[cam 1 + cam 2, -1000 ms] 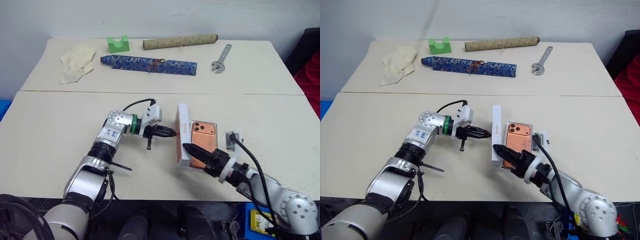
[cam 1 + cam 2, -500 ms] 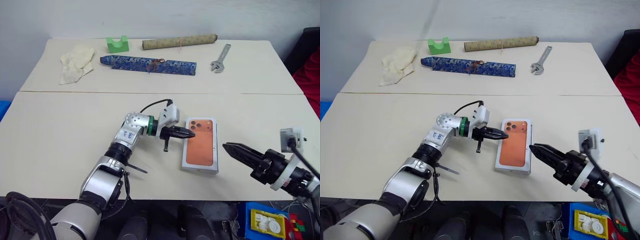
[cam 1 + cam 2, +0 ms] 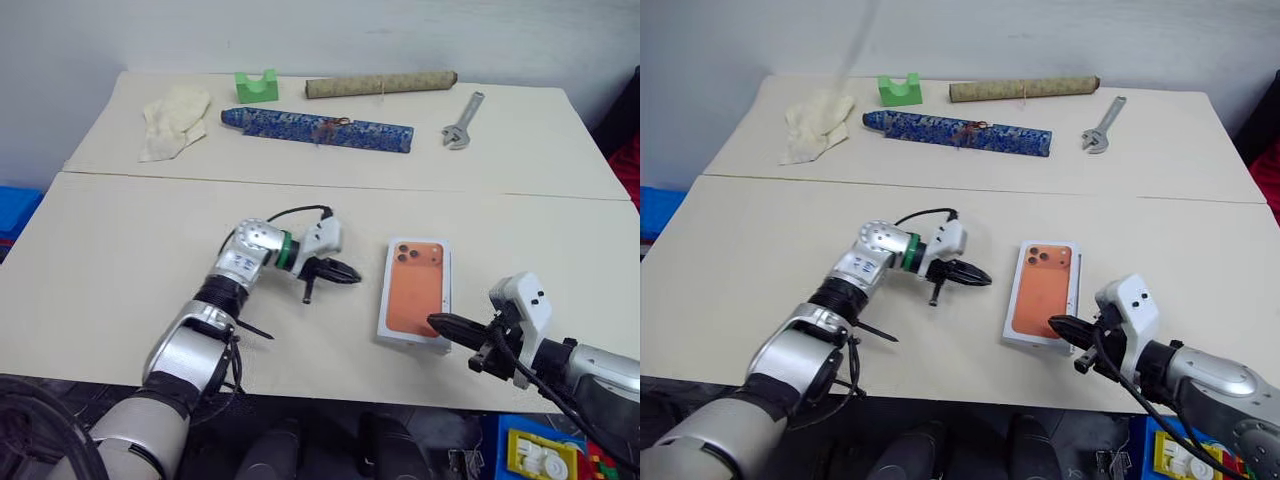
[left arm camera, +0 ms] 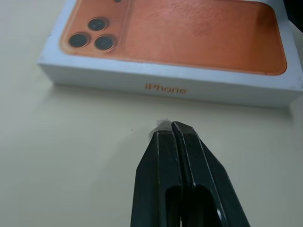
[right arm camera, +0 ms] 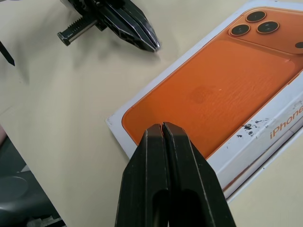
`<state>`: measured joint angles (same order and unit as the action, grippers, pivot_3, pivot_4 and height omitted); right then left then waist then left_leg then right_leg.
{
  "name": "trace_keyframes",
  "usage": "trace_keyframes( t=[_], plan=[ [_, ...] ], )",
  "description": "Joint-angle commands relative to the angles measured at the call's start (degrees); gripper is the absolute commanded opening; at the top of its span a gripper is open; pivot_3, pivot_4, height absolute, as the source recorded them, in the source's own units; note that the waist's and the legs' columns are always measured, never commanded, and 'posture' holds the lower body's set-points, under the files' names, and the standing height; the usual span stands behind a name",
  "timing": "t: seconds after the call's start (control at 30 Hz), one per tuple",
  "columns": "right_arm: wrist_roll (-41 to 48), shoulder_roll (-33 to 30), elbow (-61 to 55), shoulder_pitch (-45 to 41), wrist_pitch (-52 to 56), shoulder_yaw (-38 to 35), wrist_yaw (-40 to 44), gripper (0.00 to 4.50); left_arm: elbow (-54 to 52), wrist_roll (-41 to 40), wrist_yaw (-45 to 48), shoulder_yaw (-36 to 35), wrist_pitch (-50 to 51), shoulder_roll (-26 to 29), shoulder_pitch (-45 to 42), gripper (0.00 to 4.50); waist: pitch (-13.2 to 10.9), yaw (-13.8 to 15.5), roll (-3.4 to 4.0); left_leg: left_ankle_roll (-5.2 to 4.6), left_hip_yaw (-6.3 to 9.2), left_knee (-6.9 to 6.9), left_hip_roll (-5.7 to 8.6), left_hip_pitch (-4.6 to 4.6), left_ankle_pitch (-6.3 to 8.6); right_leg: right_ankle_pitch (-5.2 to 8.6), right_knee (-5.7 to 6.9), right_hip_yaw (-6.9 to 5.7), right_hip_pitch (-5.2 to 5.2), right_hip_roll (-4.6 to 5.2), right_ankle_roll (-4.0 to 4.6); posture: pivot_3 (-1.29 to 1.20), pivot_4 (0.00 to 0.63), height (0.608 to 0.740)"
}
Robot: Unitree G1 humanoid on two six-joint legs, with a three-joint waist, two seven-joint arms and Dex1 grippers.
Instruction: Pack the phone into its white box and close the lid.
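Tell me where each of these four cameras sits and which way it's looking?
Left eye view: on the head, looking down over the table; both arms show, with the lid between them.
Right eye view: beside it, same scene, barely offset.
Left wrist view: on the left arm, looking along its shut left tool at the lid's long side.
Right wrist view: on the right arm, looking along its shut right tool over the lid's corner.
Shared: both wrist views show the lid's orange phone picture; the right one also catches the left tool.
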<state>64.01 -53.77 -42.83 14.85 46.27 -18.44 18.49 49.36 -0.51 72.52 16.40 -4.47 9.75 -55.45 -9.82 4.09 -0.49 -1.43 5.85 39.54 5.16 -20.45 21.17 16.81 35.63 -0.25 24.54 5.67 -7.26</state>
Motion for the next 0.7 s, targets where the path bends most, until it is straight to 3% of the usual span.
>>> trace_keyframes(
  t=[0.03,0.3,0.57,0.67,0.7],
  plan=[
    [-1.3,0.6,-2.6,0.4,-0.5,-1.8,0.4,0.03,1.0,0.2,-0.9,0.5,-1.7,-4.1,-2.1,0.0,0.0,0.1,-0.01,-0.03,-0.02,0.06,0.01,-0.02,0.01,-0.01,-0.01,0.01,-0.01,0.01,-0.02,0.0,0.15,0.74],
    [-8.2,1.3,-1.6,4.0,-0.7,-0.2,0.4,0.03,1.9,0.3,-0.4,0.1,-3.0,-6.2,-2.7,0.0,0.0,0.0,-0.01,-0.03,-0.06,0.1,-0.01,-0.03,0.01,-0.02,0.03,0.04,0.01,-0.01,-0.03,0.0,0.15,0.74],
    [-23.5,3.2,6.1,2.7,-2.6,10.6,0.8,0.03,3.3,-0.2,2.6,-1.5,-3.5,-2.9,-4.6,0.0,0.0,-0.9,-0.07,-0.02,-0.07,0.22,0.01,0.05,0.01,-0.02,0.0,0.06,-0.05,-0.01,-0.03,0.0,0.15,0.74],
    [-25.8,4.2,6.3,2.8,-6.0,10.5,3.4,0.03,1.8,-2.2,1.4,-4.4,-0.6,-0.7,-5.1,0.0,0.1,-1.3,-0.23,-0.02,-0.07,0.22,-0.01,0.13,0.01,-0.02,0.03,0.08,-0.11,-0.04,-0.03,0.0,0.15,0.74],
    [-26.1,4.2,5.5,3.2,-8.0,9.1,5.3,0.01,0.6,-3.5,1.8,-5.9,1.5,0.5,-5.2,0.19,0.1,-1.4,-0.23,-0.01,-0.07,0.23,-0.02,0.13,0.01,-0.02,0.04,0.1,-0.11,-0.04,-0.03,0.0,0.15,0.74]
  ],
)
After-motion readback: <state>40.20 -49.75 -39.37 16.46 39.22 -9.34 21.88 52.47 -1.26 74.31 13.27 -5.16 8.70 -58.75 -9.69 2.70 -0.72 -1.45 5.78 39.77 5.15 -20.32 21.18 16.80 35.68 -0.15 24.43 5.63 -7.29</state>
